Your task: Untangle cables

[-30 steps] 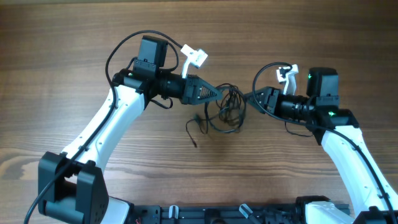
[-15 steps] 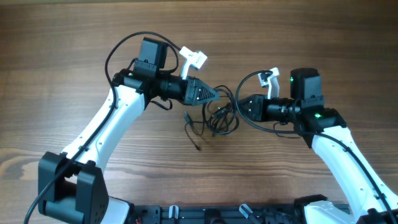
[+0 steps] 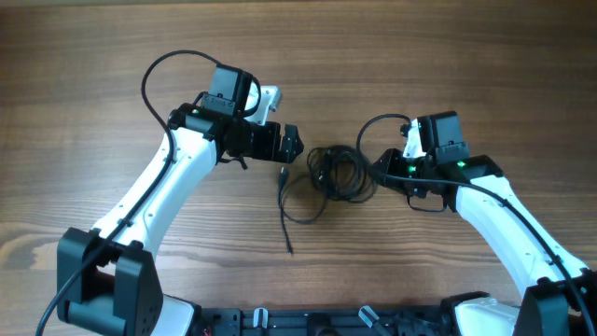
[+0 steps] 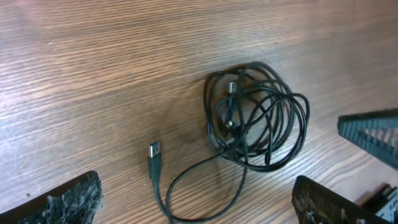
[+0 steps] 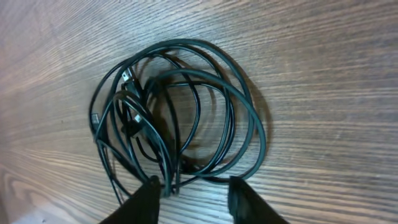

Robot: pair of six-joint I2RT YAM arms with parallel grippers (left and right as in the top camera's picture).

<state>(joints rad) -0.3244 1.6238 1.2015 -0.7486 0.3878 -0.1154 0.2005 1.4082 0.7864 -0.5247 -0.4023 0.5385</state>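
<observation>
The cables point(image 3: 341, 174) lie on the table as a loose coil of thin black wire between my two grippers. One strand trails out to a small metallic plug point(image 4: 153, 151) and loops toward the table's front. My left gripper point(image 3: 297, 147) stands wide open just left of the coil, with only that loose strand lying on the table between its fingers point(image 4: 69, 200). My right gripper point(image 3: 380, 172) is at the coil's right edge, its jaws apart over bare wood. In the right wrist view the coil point(image 5: 180, 118) lies just ahead of that gripper point(image 5: 196, 200), and some strands touch the left fingertip point(image 5: 148, 194).
The wooden table point(image 3: 466, 56) stretches on all sides. Thicker black arm cables arch over each wrist point(image 3: 159, 75). The arm bases point(image 3: 103, 280) stand at the front edge. The right gripper's ribbed finger point(image 4: 373, 134) shows at the right of the left wrist view.
My left gripper has opened, let go of the cables and drawn back to the left. The right gripper has moved down at the coil. The cables have settled into a rounder coil on the table.
</observation>
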